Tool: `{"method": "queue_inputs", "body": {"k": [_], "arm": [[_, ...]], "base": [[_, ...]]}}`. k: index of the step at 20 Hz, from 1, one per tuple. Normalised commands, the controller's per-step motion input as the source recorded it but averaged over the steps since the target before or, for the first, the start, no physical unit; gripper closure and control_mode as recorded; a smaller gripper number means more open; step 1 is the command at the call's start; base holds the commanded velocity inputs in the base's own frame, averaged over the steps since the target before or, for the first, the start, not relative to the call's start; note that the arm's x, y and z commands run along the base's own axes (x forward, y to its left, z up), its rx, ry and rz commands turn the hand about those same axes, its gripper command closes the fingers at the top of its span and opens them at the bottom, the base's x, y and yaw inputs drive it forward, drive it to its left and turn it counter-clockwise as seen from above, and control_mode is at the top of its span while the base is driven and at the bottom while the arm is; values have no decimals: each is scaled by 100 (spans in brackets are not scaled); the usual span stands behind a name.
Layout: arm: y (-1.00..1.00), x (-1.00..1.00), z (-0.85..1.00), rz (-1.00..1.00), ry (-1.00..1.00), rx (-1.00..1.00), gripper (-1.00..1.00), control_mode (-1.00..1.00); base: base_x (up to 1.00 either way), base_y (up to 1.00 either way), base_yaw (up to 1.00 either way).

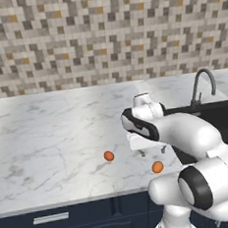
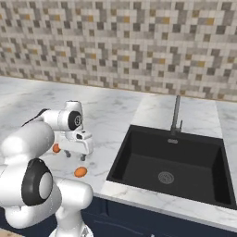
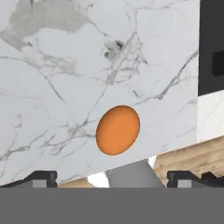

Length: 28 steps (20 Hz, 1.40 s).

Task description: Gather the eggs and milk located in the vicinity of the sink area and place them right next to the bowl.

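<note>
Two orange-brown eggs lie on the white marble counter left of the sink. One egg (image 1: 108, 156) (image 2: 56, 148) sits further in from the edge. The other egg (image 1: 157, 167) (image 2: 80, 172) (image 3: 118, 130) rests close to the counter's front edge. My gripper (image 1: 153, 152) (image 2: 76, 156) (image 3: 114, 178) hangs open above the counter, pointing down, just over the near egg and not touching it. Nothing is between its fingers. In the hand view this egg lies midway between the two tips. The milk and the bowl are out of view.
The black sink basin (image 1: 220, 120) (image 2: 171, 166) (image 3: 212, 43) with its curved dark tap (image 1: 202, 83) (image 2: 176, 115) lies right of the eggs. The tiled wall (image 1: 103, 33) closes the back. The counter's front edge (image 1: 70, 199) runs just below the near egg, with dark blue drawers beneath.
</note>
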Motion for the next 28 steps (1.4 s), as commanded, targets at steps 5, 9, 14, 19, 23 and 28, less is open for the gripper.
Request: {"method": "queue_inputs", "body": {"k": [5,9,14,19,23,28], "arm": [[-15,-5,-21,-23,0,2,-100,-100],[-9,-16,-36,-20,0,4,-100,-100],[-4,-21,-27,-14,0,0,-100,-100],[0,0,-37,-12,-1,0,-100,-100],[0,18,-34,-6,-5,0,-100,-100],[0,6,-15,0,-7,0,-100,-100]], "base": [[0,0,0],[0,0,0],[0,0,0],[0,0,0],[0,0,0],[0,0,0]]}}
